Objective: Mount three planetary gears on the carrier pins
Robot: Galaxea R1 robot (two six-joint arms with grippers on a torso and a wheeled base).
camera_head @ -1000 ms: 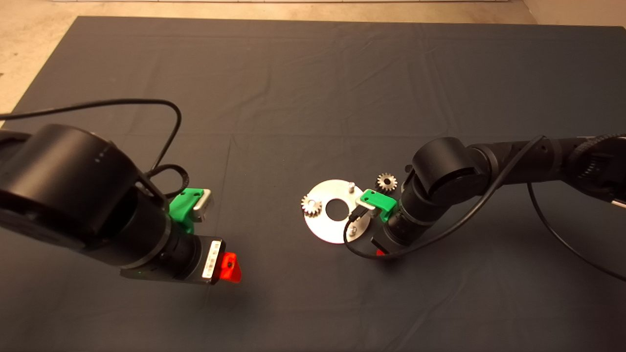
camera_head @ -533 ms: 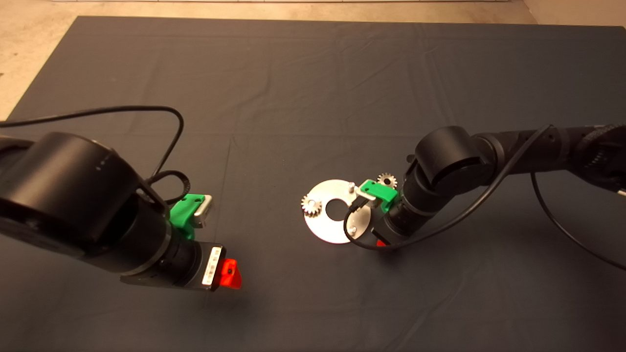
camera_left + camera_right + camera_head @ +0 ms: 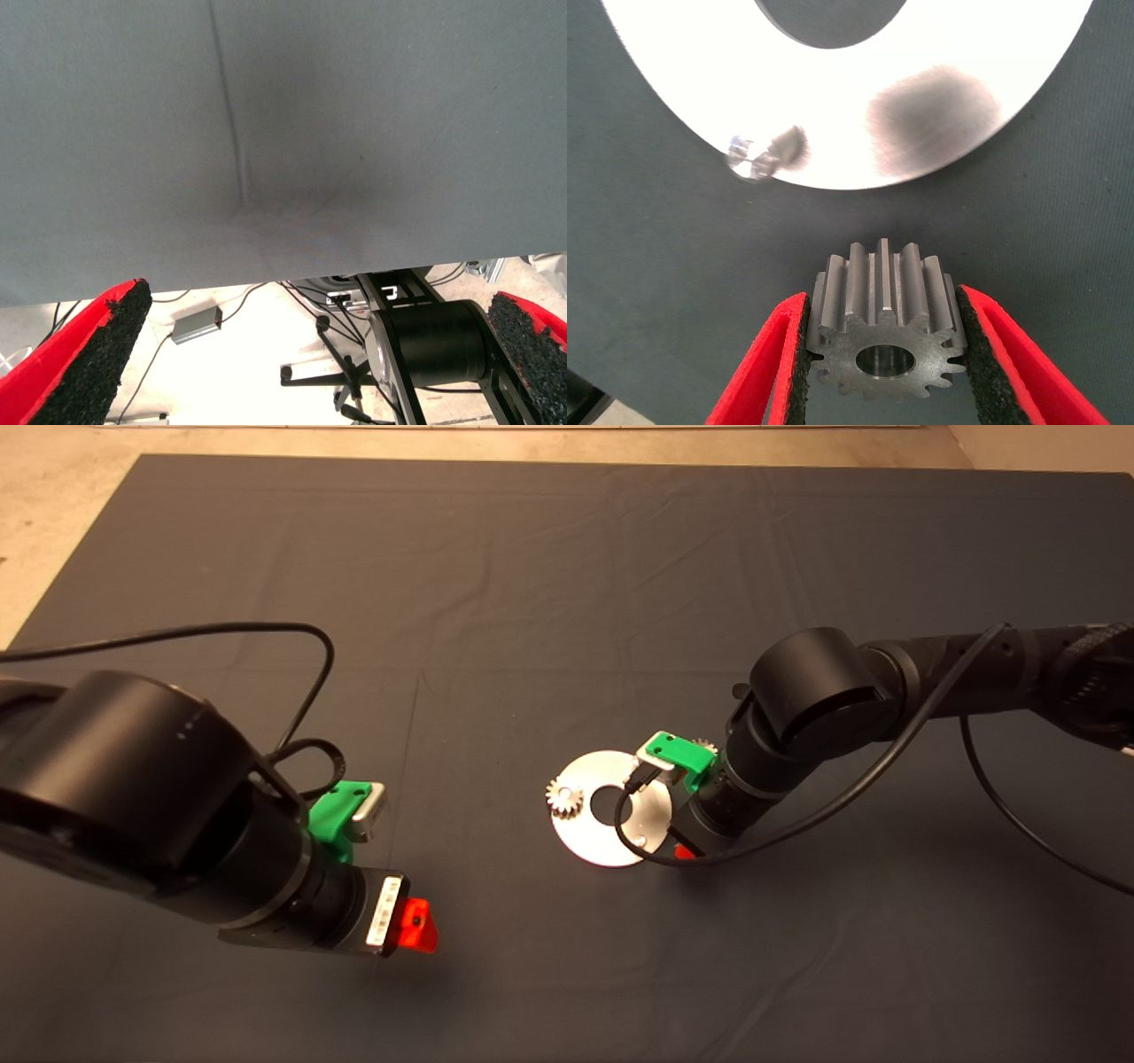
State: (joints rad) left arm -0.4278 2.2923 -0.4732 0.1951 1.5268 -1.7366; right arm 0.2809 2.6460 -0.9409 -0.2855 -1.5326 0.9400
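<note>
The shiny round disc (image 3: 585,834) lies mid-mat, and one planetary gear (image 3: 563,797) sits on its left pin. A second planetary gear (image 3: 883,332) is pinched upright between the black pads of my right gripper (image 3: 882,297), just off the disc's (image 3: 850,106) near-right rim, close to a bare carrier pin (image 3: 749,158). In the head view the right gripper (image 3: 682,854) shows only a red finger tip beneath its wrist. A third planetary gear (image 3: 706,743) peeks out behind the green mount; the far pin is hidden. My left gripper (image 3: 415,926) hangs open over the mat's near-left part.
The left wrist view shows the left gripper (image 3: 316,295) above the mat's edge, with floor, cables and a stand beyond. A black cable (image 3: 656,855) loops from the right wrist over the disc's near-right edge. Bare mat (image 3: 532,602) stretches behind the disc.
My right arm has moved away from me and a little left, carrying its gear closer to the disc; it now covers the far pin and most of the loose gear. The left arm barely shifted.
</note>
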